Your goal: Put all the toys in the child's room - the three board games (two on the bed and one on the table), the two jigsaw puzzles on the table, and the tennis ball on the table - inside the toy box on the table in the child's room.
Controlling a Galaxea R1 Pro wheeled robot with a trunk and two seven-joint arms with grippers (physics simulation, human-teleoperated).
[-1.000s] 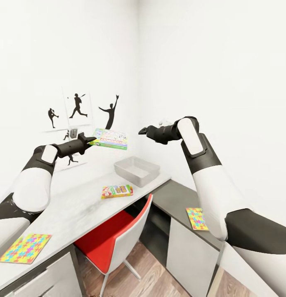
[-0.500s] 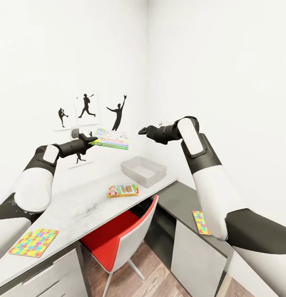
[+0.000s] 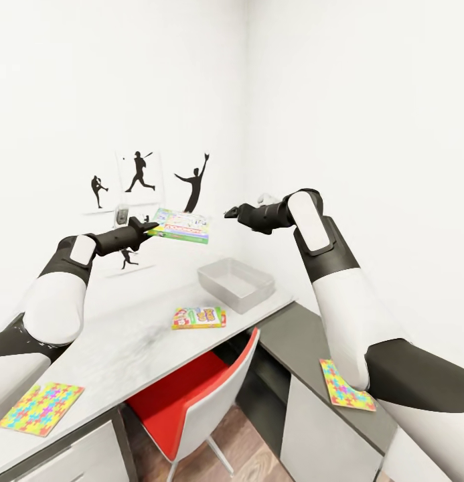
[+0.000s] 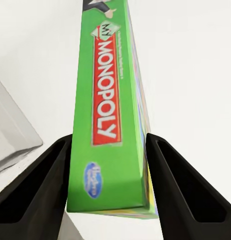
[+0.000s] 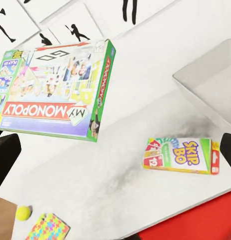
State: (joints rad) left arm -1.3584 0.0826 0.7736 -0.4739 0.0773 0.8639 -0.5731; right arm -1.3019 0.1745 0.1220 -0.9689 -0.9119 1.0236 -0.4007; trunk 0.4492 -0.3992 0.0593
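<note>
The Monopoly box is up in the air, above the far part of the bench and left of the toy box. The left gripper holds it by 1 edge; its jaws are clenched on the green side of the box, 1 finger on each flat face. The toy box is a pale grey bin at the far end of the bench, near the wall corner.

A second game box, Skip-Bo, lies flat on the bench just in front of the toy box. 1 jigsaw puzzle lies on the near left part of the bench. The other jigsaw puzzle lies on the dark corner part at the right. The tennis ball sits on the bench close to a puzzle.

The right gripper hangs in the air to the right of the Monopoly box, well apart from it, holding nothing. I cannot tell how wide its jaws are. A red chair stands under the bench. Black sports pictures hang on the far wall.
</note>
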